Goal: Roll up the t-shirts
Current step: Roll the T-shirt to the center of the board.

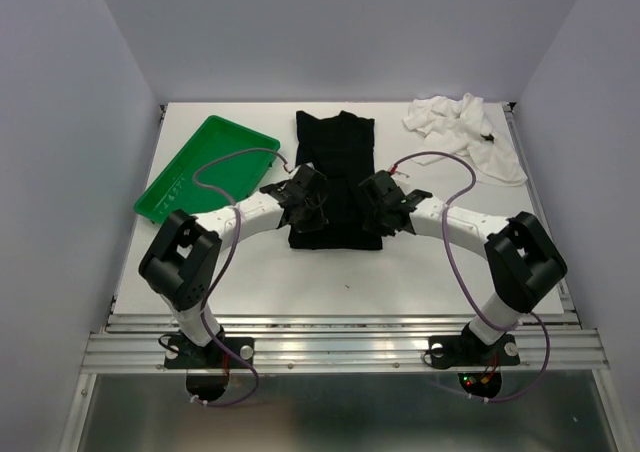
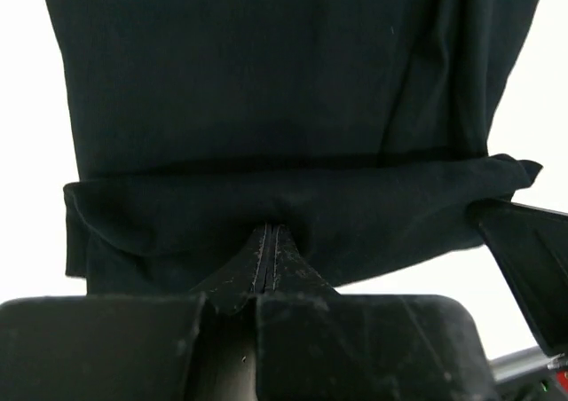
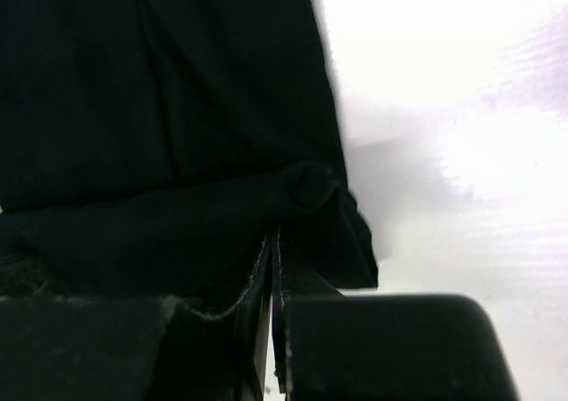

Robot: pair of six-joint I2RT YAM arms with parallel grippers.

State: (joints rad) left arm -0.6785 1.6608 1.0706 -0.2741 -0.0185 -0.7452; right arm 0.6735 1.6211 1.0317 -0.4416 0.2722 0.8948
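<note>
White worktop (image 1: 250, 282), pale walls on three sides: both arms were pinching the near fold of the black shirt (image 1: 335, 142).

The black shirt lay as a narrow strip mid-worktop, its long axis running straight away from the bases, and its near end was turned over into a low fold. The left end effector (image 2: 269, 232) was closed on that fold at the shirt's left side and the right end effector (image 3: 272, 241) at its right side, fingers together with cloth between them. Both forearms reached inward toward the shirt, wrists tipped down over it, neither arm nearer than the other. Rolling would likely carry the fold onward along the strip. Right of the shirt's far end the white shirt (image 1: 465, 132) sat crumpled; left of it lay the tray (image 1: 205, 167).
</note>
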